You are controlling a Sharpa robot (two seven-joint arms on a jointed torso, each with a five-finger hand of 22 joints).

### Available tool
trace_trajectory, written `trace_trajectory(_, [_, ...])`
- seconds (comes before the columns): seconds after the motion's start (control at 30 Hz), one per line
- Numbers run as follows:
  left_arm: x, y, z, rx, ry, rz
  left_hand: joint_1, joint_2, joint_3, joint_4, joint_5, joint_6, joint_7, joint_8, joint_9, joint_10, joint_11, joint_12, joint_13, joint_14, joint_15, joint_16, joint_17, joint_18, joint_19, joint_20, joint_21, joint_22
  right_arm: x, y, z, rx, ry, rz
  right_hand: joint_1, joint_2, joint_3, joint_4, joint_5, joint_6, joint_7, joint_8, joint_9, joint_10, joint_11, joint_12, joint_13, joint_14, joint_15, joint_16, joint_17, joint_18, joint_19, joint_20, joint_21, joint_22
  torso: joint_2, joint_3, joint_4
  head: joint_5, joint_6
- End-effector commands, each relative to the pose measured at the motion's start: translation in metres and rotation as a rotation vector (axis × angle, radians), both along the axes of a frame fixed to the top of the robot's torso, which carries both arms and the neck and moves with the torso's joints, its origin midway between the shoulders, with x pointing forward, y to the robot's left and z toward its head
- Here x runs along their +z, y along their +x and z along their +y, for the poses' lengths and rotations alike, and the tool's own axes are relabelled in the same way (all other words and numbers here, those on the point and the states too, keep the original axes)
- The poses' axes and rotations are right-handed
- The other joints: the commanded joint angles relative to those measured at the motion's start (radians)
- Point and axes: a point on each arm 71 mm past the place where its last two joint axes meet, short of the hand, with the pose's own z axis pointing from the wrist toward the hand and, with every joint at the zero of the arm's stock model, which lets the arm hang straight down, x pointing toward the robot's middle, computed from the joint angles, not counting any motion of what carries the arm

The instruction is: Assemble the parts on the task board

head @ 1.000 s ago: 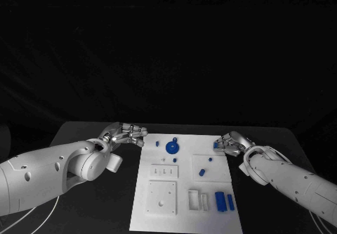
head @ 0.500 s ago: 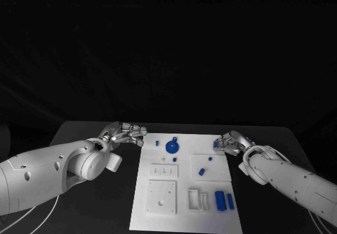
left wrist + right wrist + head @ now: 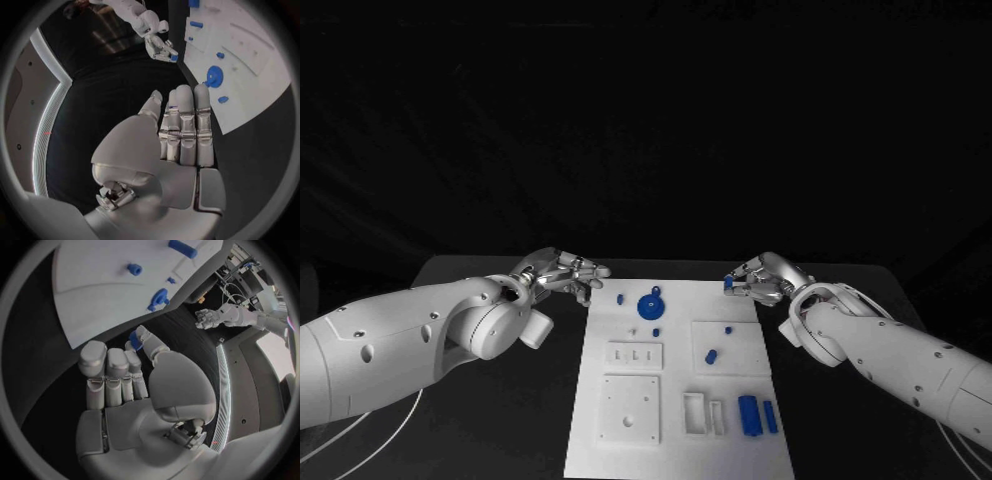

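Parts lie spread on the board (image 3: 678, 405), ready for picking. Right hand (image 3: 759, 280) pinches 1 blue part (image 3: 135, 340) at the board's far right corner, seemingly lifted for fitting. Left hand (image 3: 564, 275) waits beside the far left corner, fingers straight together, holding nothing.

The small blue part (image 3: 135, 339) in the right hand (image 3: 134, 390) is mostly buried behind thumb and fingers in the right wrist view, its shape impossible to make out. On the task board (image 3: 733, 440), lower centre of the head view, the near edge is cut off by the frame's bottom. The tiny blue pieces (image 3: 656, 326) by the round blue part (image 3: 651, 305) are too small to identify.
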Motion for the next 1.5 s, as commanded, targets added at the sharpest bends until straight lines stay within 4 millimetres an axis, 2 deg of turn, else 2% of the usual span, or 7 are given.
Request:
trace_trajectory(0.03, [-0.001,0.001,-0.013,-0.119,0.140,0.074,-0.011,0.004,-0.003,0.011,-0.007,0.012,-0.006,-0.004,0.000,0.054,-0.014,0.053,0.031,0.005,-0.013,0.082,0.051,-0.007,0.006,-0.014,0.052,0.039,0.006,-0.001,0.013,0.009,-0.048,0.049,-0.001,0.003,-0.005,0.001,-0.006,0.046,-0.021,0.005,0.034,-0.001,-0.005,-0.001,0.001,0.003,-0.006,0.005,0.002,-0.014,0.039,-0.007,-0.001,0.113,-0.016,-0.0003,-0.0054,0.006,-0.002])
trace_trajectory(0.23, [0.008,0.013,-0.033,-0.122,0.227,0.112,-0.051,0.011,-0.021,0.035,-0.012,0.017,-0.014,-0.004,0.001,0.053,-0.037,0.217,0.129,0.032,-0.037,0.230,0.128,0.002,0.010,-0.038,0.158,0.140,0.019,-0.001,0.044,0.046,-0.065,0.053,0.000,0.002,-0.005,0.002,-0.008,0.046,-0.021,0.005,0.033,0.000,-0.005,0.000,0.002,0.003,-0.006,0.005,0.001,-0.014,0.039,-0.007,-0.001,0.113,-0.030,-0.0011,-0.0078,0.015,-0.007])
trace_trajectory(0.47, [0.007,0.020,-0.056,-0.158,0.331,0.183,-0.128,-0.011,-0.032,0.061,0.017,0.059,-0.028,0.000,0.008,0.052,-0.043,0.260,0.163,0.020,-0.040,0.269,0.153,0.003,-0.004,-0.041,0.174,0.184,0.024,-0.004,0.082,0.082,-0.095,0.057,-0.002,-0.001,-0.003,0.006,-0.002,0.043,-0.020,0.004,0.031,-0.003,-0.005,-0.002,0.002,0.003,-0.005,0.004,0.002,-0.014,0.039,-0.006,-0.004,0.112,-0.040,-0.0010,-0.0094,0.021,-0.013])
trace_trajectory(0.63, [0.007,0.024,-0.067,-0.153,0.368,0.191,-0.180,-0.025,-0.030,0.074,0.163,0.093,-0.045,0.001,0.117,0.051,-0.046,0.236,0.157,0.015,-0.043,0.269,0.154,-0.003,-0.011,-0.045,0.170,0.205,0.024,-0.009,0.104,0.117,-0.121,0.061,-0.002,-0.002,-0.001,0.006,-0.001,0.042,-0.020,0.004,0.030,-0.004,-0.005,-0.004,0.001,0.003,-0.005,0.003,0.002,-0.014,0.040,-0.006,-0.003,0.112,-0.040,-0.0012,-0.0083,0.022,-0.016])
trace_trajectory(0.77, [0.007,0.026,-0.073,-0.145,0.395,0.175,-0.225,-0.061,-0.002,0.111,0.148,0.083,-0.055,0.000,0.322,0.050,-0.049,0.246,0.175,0.011,-0.043,0.282,0.159,-0.004,-0.012,-0.046,0.160,0.234,0.024,-0.011,0.116,0.138,-0.131,0.059,-0.002,-0.002,-0.001,0.006,-0.001,0.042,-0.020,0.004,0.030,-0.004,-0.005,-0.004,0.001,0.003,-0.005,0.003,0.002,-0.014,0.040,-0.006,-0.003,0.112,-0.039,-0.0015,-0.0084,0.023,-0.014])
trace_trajectory(1.0, [0.008,0.029,-0.079,-0.127,0.439,0.141,-0.240,-0.124,0.060,0.187,0.106,0.060,-0.054,-0.003,0.471,0.049,-0.046,0.240,0.194,0.007,-0.042,0.291,0.153,-0.003,-0.009,-0.044,0.140,0.267,0.026,-0.015,0.128,0.160,-0.133,0.056,-0.002,-0.004,0.003,0.006,0.006,0.043,-0.020,0.005,0.029,-0.003,-0.006,-0.003,0.002,0.004,-0.005,0.003,0.004,-0.014,0.041,-0.006,-0.004,0.112,-0.037,-0.0011,-0.0098,0.023,-0.016])
trace_trajectory(1.5, [0.007,0.031,-0.094,-0.149,0.502,0.113,-0.230,-0.120,0.054,0.175,0.103,0.041,-0.048,-0.005,0.472,0.048,-0.042,0.222,0.203,0.002,-0.039,0.296,0.143,-0.003,-0.003,-0.040,0.105,0.312,0.028,-0.019,0.146,0.198,-0.133,0.060,-0.004,-0.005,0.004,0.008,0.012,0.042,-0.020,0.005,0.028,-0.004,-0.007,-0.004,0.002,0.004,-0.005,0.003,0.006,-0.013,0.042,-0.006,-0.006,0.112,-0.038,-0.0018,-0.0086,0.021,-0.019])
